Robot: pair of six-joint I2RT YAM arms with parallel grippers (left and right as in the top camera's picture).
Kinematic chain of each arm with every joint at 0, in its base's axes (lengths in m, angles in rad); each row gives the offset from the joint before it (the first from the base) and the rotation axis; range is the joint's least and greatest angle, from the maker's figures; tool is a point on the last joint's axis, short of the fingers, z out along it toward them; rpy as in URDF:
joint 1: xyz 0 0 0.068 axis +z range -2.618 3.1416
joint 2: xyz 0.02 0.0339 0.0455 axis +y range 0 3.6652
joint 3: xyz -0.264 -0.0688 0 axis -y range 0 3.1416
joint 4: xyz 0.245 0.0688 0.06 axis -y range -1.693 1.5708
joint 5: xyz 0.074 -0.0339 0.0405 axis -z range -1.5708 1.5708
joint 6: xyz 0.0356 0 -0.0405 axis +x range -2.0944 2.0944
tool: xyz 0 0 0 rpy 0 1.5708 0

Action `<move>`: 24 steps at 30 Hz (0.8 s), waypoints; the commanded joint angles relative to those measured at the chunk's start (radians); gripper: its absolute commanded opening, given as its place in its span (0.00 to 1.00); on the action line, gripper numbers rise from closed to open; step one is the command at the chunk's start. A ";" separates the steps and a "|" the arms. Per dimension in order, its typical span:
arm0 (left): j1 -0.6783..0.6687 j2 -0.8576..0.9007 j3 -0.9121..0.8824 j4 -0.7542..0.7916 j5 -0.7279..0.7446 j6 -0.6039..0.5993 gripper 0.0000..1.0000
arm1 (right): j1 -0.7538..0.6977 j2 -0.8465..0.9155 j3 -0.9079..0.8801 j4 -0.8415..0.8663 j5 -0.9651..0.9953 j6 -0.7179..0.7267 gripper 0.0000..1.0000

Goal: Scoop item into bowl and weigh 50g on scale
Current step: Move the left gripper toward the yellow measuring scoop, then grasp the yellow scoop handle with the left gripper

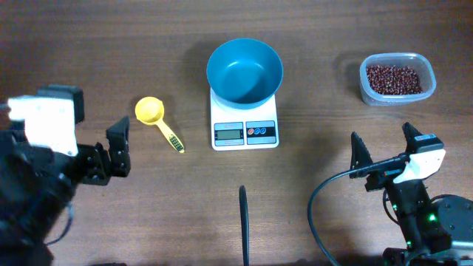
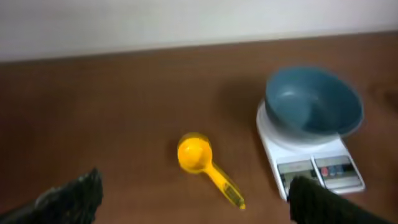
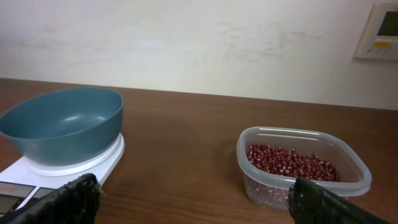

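Observation:
The blue bowl (image 1: 244, 71) stands empty on the white scale (image 1: 244, 131); both also show in the left wrist view, bowl (image 2: 313, 102) and scale (image 2: 320, 169), and the right wrist view, bowl (image 3: 62, 124) and scale (image 3: 68, 171). The reddish-brown beans (image 1: 398, 78) lie in a clear tub (image 1: 397, 95) at the back right, also seen from the right wrist (image 3: 292, 163). A yellow scoop (image 1: 157, 120) lies left of the scale, empty (image 2: 205, 167). My left gripper (image 1: 118, 148) is open, just left of the scoop. My right gripper (image 1: 383, 150) is open, in front of the tub.
A black cable (image 1: 244, 222) lies on the wooden table in front of the scale. A pale wall stands beyond the table's far edge, with a small white panel (image 3: 379, 30) on it.

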 commanded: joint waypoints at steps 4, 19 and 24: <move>0.001 0.164 0.265 -0.235 0.185 -0.010 0.99 | 0.005 -0.006 -0.005 -0.006 -0.006 0.003 0.99; 0.001 0.361 0.274 -0.224 -0.033 -0.402 0.99 | 0.005 -0.006 -0.005 -0.006 -0.006 0.003 0.99; 0.001 0.643 0.336 -0.201 -0.149 -0.488 0.94 | 0.005 -0.006 -0.005 -0.006 -0.006 0.003 0.99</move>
